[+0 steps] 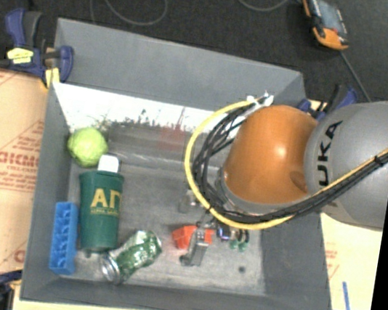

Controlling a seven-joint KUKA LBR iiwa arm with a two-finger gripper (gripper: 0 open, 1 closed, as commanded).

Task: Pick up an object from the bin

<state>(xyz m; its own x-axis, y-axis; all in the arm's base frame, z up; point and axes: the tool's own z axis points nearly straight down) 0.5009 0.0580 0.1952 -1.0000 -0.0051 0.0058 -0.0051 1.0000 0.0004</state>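
- The gripper [194, 250] is down at the floor of the grey bin [157, 289], under the arm's orange wrist cover [267, 155]. Honestly can't tell if it's open or closed.
- A small red-orange piece [181, 236] sits right against it on the view-left side. Can't tell if it's actually gripped.
- Some tiny green bits [239, 245] are just to its view-right.
- A crushed green can [131, 254] lies on its side near it, to the view-left.
- Further left is a dark green bottle [99, 205] with a white cap.
- Past that there's a blue ridged block [64, 236] along the left wall.
- Farthest off is a yellow-green ball [88, 147], next to the bottle's cap.
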